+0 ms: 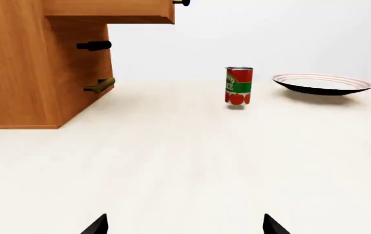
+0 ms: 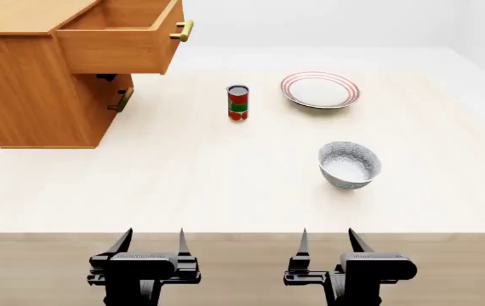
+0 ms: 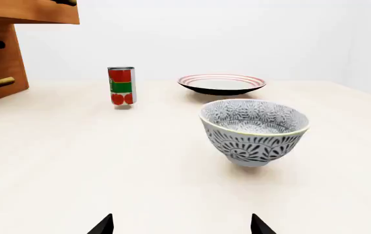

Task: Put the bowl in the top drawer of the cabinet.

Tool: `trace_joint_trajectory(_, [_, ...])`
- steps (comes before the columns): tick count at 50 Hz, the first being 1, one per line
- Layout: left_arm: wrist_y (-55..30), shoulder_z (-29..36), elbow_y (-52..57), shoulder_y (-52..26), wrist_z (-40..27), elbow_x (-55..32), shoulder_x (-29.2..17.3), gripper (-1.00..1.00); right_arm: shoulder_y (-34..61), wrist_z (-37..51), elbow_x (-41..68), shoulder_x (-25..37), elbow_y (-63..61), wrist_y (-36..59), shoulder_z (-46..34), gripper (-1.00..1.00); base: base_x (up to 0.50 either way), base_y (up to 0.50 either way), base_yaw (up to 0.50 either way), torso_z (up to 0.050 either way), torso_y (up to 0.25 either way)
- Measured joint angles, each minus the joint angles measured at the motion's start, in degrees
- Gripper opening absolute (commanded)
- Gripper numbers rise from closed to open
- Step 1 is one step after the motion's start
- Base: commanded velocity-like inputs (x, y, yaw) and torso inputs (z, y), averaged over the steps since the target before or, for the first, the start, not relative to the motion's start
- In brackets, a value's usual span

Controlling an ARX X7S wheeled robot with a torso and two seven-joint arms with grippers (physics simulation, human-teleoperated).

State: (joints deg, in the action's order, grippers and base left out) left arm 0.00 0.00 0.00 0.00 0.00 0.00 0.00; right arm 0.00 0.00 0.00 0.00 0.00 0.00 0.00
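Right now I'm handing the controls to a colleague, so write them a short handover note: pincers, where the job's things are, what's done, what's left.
Left pincer: open, empty, at the table's near edge.
Right pincer: open, empty, at the near edge, facing the bowl.
Bowl: upright on the table, untouched, right of centre.
Top drawer: already pulled open; cabinet sits at far left.
Can and plate stand behind the bowl, apart from it.
Done: drawer open. Left: grasp the bowl, carry it to the drawer, place it inside.
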Motion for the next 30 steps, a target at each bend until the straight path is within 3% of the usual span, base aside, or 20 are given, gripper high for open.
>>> trace_joint_trajectory(13, [-0.41, 1.97, -0.07, -0.16, -1.42, -1.67, -1.43, 1.00, 0.87, 1.75, 1.46, 1.49, 0.74, 0.65, -2.00, 1.00, 0.00, 0.11, 0.00, 0.000, 0.000])
trace_joint_trajectory(30, [-1.00, 4.26, -0.09, -0.42, -3.24, -3.75, -3.26, 1.00, 1.41, 3.52, 3.91, 3.24, 1.57, 0.82, -4.17, 1.00, 0.00, 0.39, 0.00, 0.000, 0.000])
